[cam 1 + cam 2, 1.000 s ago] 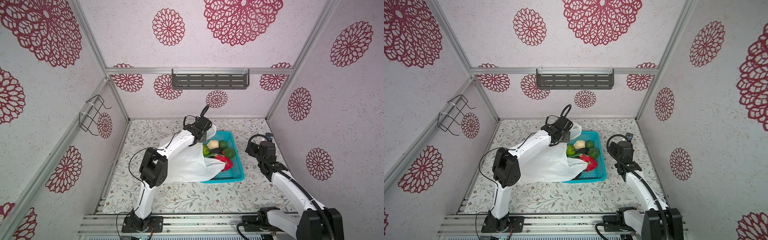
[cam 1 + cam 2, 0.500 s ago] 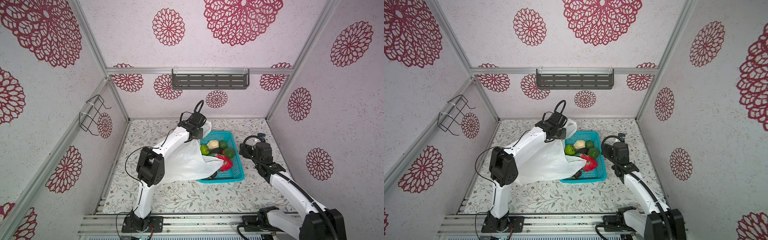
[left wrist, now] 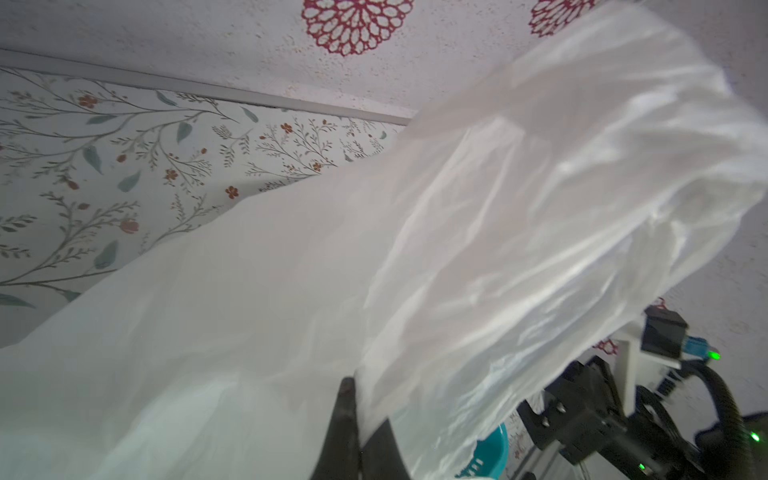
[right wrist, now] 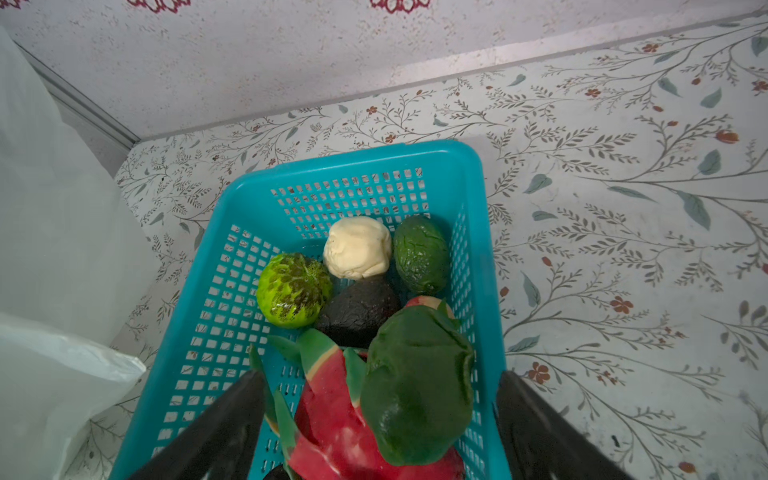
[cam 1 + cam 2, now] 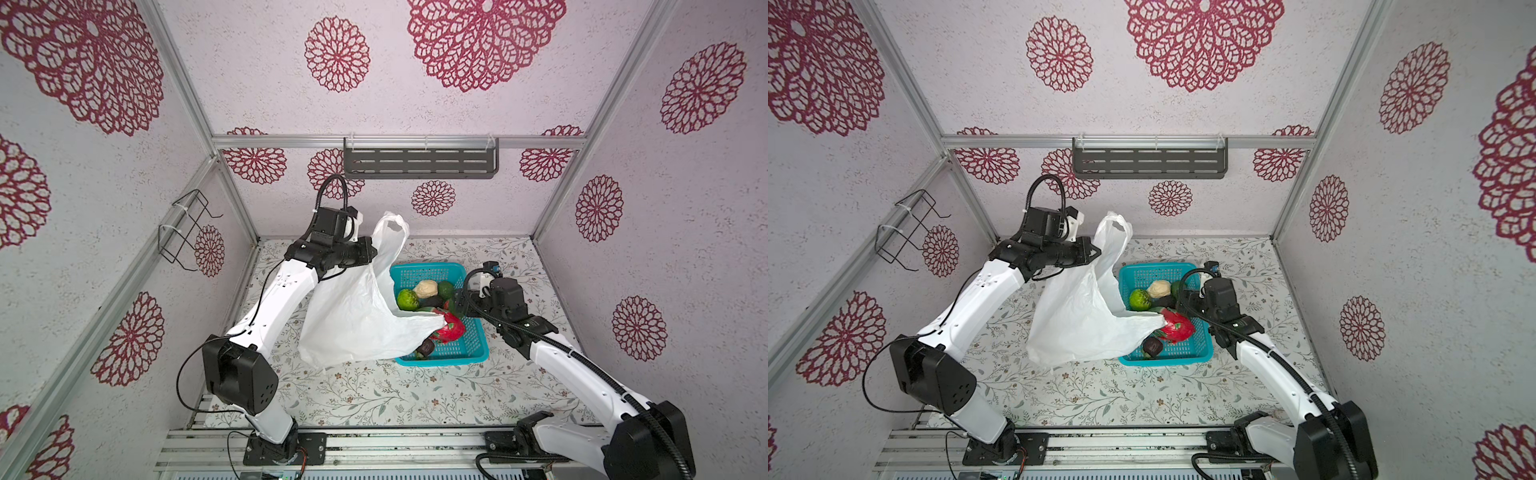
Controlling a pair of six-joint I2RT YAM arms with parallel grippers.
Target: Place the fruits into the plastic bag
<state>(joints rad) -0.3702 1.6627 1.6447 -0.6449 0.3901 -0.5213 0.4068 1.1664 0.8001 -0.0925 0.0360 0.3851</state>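
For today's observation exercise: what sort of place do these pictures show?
Probably a robot test booth rather than a home: patterned panel walls on aluminium framing, two robot arms mounted on a rail, and fruits in a teal basket.

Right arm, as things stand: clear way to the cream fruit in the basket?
Probably yes: the open right pincer hovers over the basket, the cream fruit lies uncovered, and the bag covers only the basket's front-left part.

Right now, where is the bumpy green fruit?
In both top views the bumpy green fruit sits inside the teal basket, at its left, beside the cream fruit.
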